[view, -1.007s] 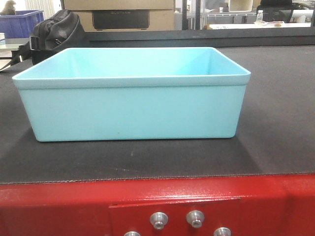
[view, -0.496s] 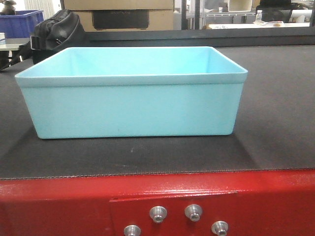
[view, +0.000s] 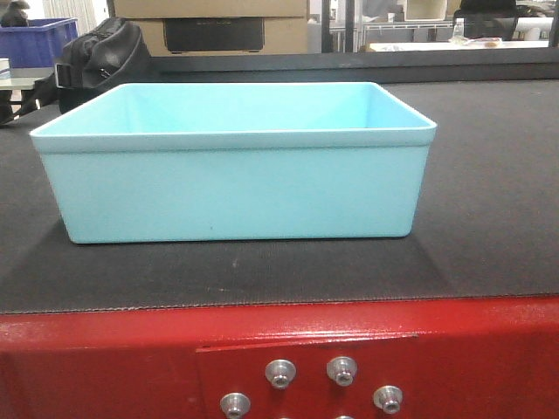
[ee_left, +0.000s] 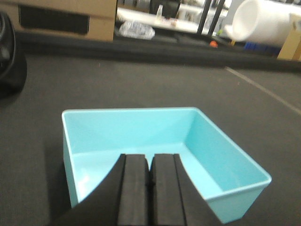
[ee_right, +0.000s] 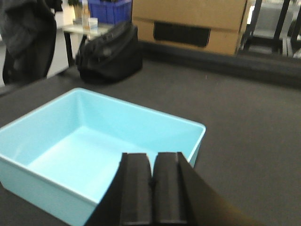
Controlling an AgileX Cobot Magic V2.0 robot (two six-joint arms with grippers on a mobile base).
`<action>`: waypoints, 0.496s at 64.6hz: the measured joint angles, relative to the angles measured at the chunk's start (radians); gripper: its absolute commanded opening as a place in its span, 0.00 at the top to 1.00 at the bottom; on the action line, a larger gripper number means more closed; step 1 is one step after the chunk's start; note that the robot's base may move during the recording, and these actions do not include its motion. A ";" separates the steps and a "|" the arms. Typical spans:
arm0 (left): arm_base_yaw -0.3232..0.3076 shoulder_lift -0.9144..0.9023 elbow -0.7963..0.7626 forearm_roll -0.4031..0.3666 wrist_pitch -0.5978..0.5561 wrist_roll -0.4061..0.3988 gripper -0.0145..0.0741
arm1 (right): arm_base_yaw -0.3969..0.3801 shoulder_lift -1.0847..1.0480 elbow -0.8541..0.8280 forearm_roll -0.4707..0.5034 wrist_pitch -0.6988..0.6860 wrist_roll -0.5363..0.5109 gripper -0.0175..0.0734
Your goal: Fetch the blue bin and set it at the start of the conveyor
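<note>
One smooth, pale turquoise blue bin (view: 234,183), rectangular with a thin out-turned rim, sits on the dark textured belt of the conveyor start (view: 489,218) behind its glossy red frame. Left gripper (ee_left: 150,181) and right gripper (ee_right: 151,188) hover above it, black pads pressed together, touching nothing.

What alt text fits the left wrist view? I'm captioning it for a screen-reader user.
A shut gripper hovers above an empty blue bin sitting on the belt. Cardboard boxes lie blurred beyond.
</note>
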 measured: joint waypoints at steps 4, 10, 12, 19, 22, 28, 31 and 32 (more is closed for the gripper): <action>0.000 -0.022 0.000 0.000 -0.002 0.000 0.96 | 0.000 -0.034 0.000 0.000 0.002 0.000 0.99; 0.000 -0.039 0.000 0.000 -0.004 0.000 0.96 | 0.000 -0.081 0.000 0.000 0.002 -0.002 0.99; 0.000 -0.039 0.000 0.000 -0.004 0.000 0.96 | 0.000 -0.091 0.000 0.000 0.002 -0.002 0.99; 0.000 -0.039 0.000 0.000 -0.004 0.000 0.96 | 0.000 -0.106 0.000 0.000 0.002 -0.002 0.99; 0.000 -0.039 0.000 0.000 -0.004 0.000 0.96 | 0.000 -0.106 0.000 0.000 0.002 -0.002 0.99; 0.000 -0.039 0.000 0.000 -0.004 0.000 0.96 | 0.000 -0.106 0.000 0.000 0.002 -0.002 0.99; 0.000 -0.039 0.000 0.000 -0.004 0.002 0.96 | 0.000 -0.106 0.000 0.000 0.002 -0.002 0.99; 0.000 -0.039 0.000 0.000 -0.004 0.002 0.96 | 0.000 -0.106 0.000 0.000 0.002 -0.002 0.99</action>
